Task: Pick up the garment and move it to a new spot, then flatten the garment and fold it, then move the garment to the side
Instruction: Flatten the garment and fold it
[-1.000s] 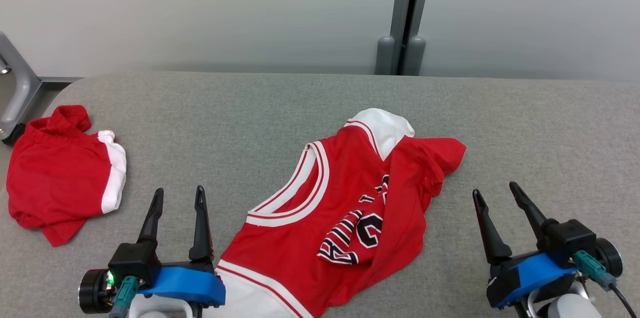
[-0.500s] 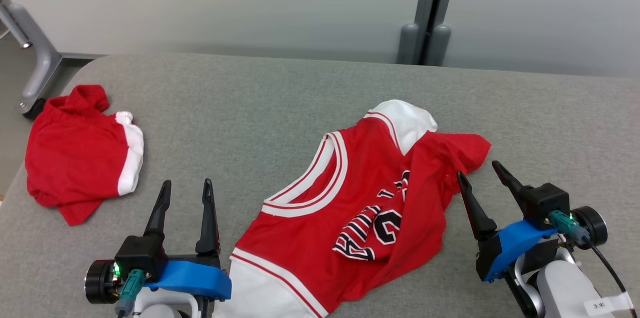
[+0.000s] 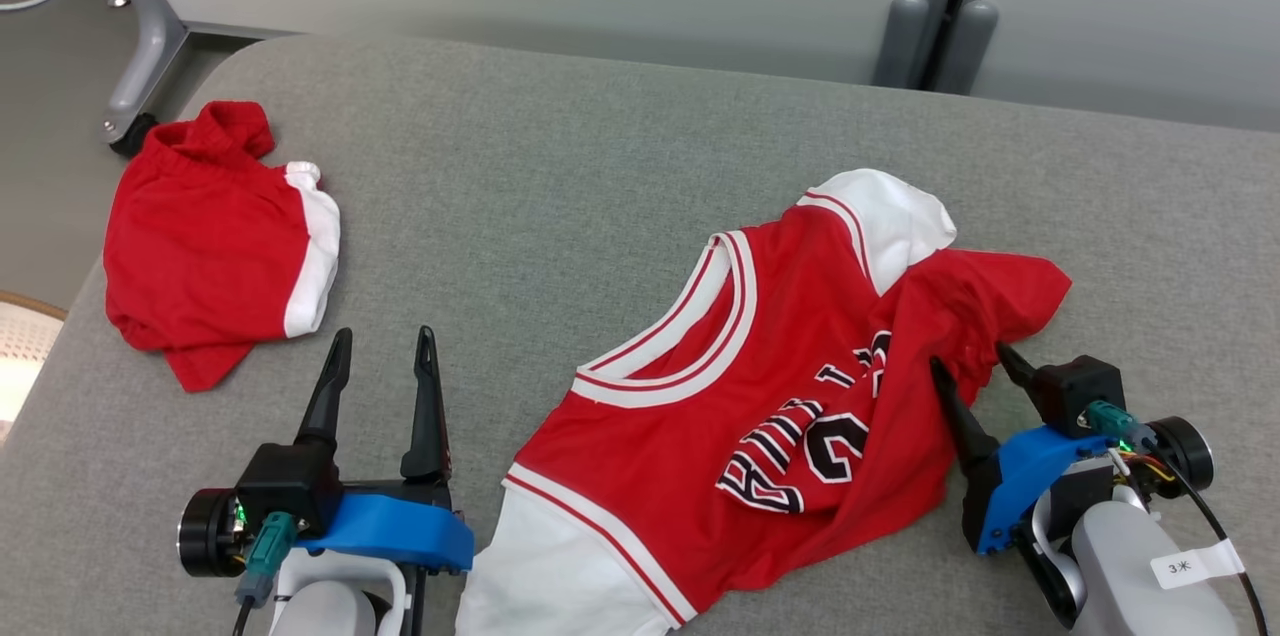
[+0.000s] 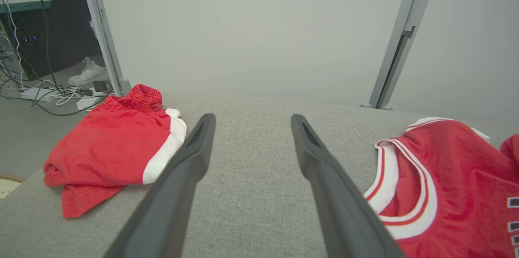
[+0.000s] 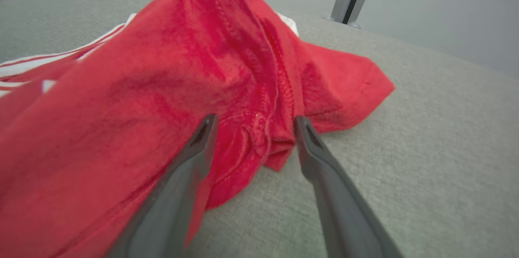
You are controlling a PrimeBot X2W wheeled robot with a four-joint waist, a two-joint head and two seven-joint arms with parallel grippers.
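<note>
The garment is a red jersey with white trim and dark lettering, lying crumpled on the grey table right of centre. It also shows in the left wrist view. My right gripper is at its right edge, low on the table and open. In the right wrist view a bunched fold of the red cloth lies between the spread fingers of that gripper, which are not closed on it. My left gripper stands open over bare table left of the jersey, nothing between its fingers.
Red shorts with a white band lie crumpled at the table's far left corner, near its rounded edge. A metal frame leg stands beyond that corner, a grey post behind the table. A person's shoe and cables are on the floor.
The head camera has shifted, sliding the whole picture right. My right gripper has moved forward onto the jersey's right edge, and its fingers now straddle a fold. The left gripper has moved slightly.
</note>
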